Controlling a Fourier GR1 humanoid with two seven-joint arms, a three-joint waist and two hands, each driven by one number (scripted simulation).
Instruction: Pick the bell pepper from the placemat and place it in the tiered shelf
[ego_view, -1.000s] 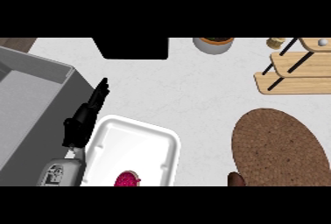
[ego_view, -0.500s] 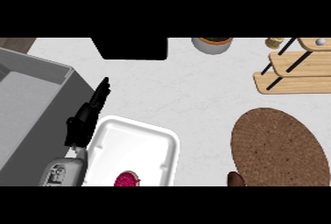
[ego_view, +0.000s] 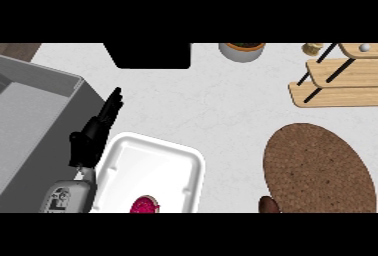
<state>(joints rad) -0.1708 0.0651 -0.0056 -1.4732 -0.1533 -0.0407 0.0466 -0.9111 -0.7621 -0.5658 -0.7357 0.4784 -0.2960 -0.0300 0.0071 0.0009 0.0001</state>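
At the left of the frame the left hand (ego_view: 94, 135) rests with fingers straight and empty beside the white tray (ego_view: 151, 172), while the bell pepper, seemingly the dark shape (ego_view: 269, 205) at the placemat (ego_view: 321, 170) lower edge, could be knocked off in any blind reach, far from the tiered shelf (ego_view: 339, 82) at upper right.

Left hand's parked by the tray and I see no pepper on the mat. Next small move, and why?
Probably bring the right hand into view at the placemat's lower left edge. A dark reddish object, possibly the bell pepper, shows there, mostly cut off. The left hand rests open beside the white tray, far from both the placemat and the tiered shelf.
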